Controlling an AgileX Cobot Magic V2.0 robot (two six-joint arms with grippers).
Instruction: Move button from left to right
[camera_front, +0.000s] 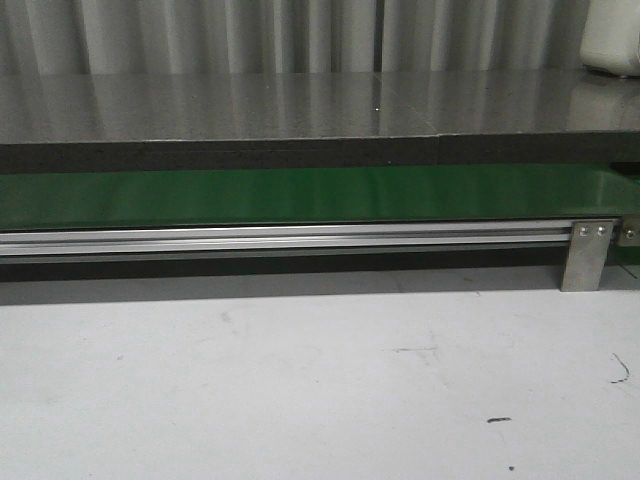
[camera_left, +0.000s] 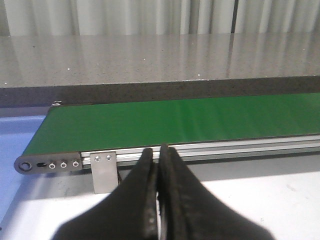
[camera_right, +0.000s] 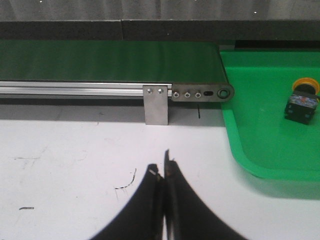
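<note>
Right fingers (camera_right: 161, 172) closed, button (camera_right: 301, 102) well apart.

A: What runs across the table (camera_front: 300, 390)?

B: The belt (camera_front: 300, 197), from left to right, with a rail (camera_front: 280, 238) along its near edge. A bracket (camera_front: 585, 255) stands under the rail near the right end, its foot on the table.

A: And behind the belt?

B: A raised counter (camera_front: 300, 105), with a curtain (camera_front: 300, 35) behind that.

A: What's past the belt's right end?

B: In the right wrist view, a tray (camera_right: 250, 150) sits just beside the belt's end. The button (camera_right: 301, 101) lies inside it, well apart from the belt's end plate (camera_right: 202, 94).

A: The belt's left end?

B: Another bracket (camera_left: 104, 171) stands under the rail there.
</note>
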